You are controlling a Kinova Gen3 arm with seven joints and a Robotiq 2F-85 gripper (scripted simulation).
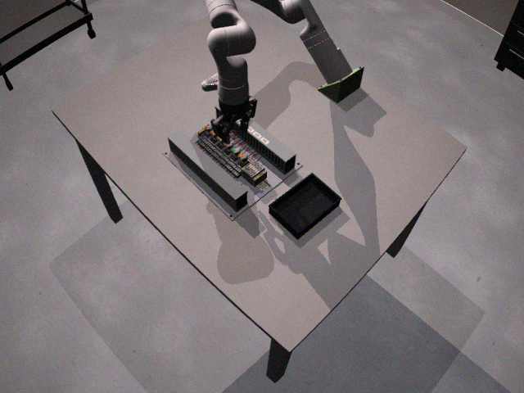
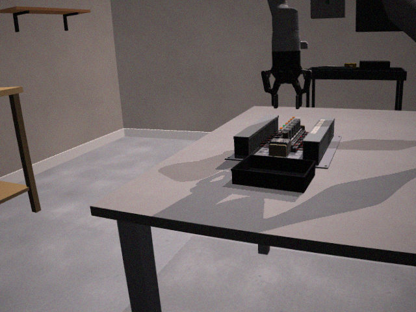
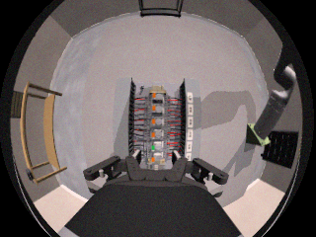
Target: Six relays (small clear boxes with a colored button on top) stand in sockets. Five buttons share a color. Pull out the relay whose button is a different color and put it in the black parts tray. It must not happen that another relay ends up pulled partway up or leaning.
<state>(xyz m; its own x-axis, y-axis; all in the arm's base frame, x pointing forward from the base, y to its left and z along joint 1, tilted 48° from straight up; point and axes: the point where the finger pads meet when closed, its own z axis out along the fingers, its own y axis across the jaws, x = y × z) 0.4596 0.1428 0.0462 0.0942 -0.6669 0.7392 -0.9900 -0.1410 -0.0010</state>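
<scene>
A row of relays [image 1: 223, 146] stands in sockets on a mounting plate between two grey ducts. Most buttons are orange. One relay has a green button [image 1: 232, 149]; it also shows in the wrist view [image 3: 153, 148] and in the exterior view [image 2: 284, 126]. My gripper [image 1: 230, 124] hangs above the row, open and empty. In the exterior view the gripper [image 2: 286, 101] is well above the relays. The black parts tray [image 1: 304, 205] lies on the table beside the plate's near end and looks empty.
Two long grey ducts [image 1: 205, 174] [image 1: 269, 147] flank the relay row. A tan terminal block [image 1: 254, 173] sits at the row's near end. The arm's green-edged base [image 1: 341, 84] stands at the back right of the table.
</scene>
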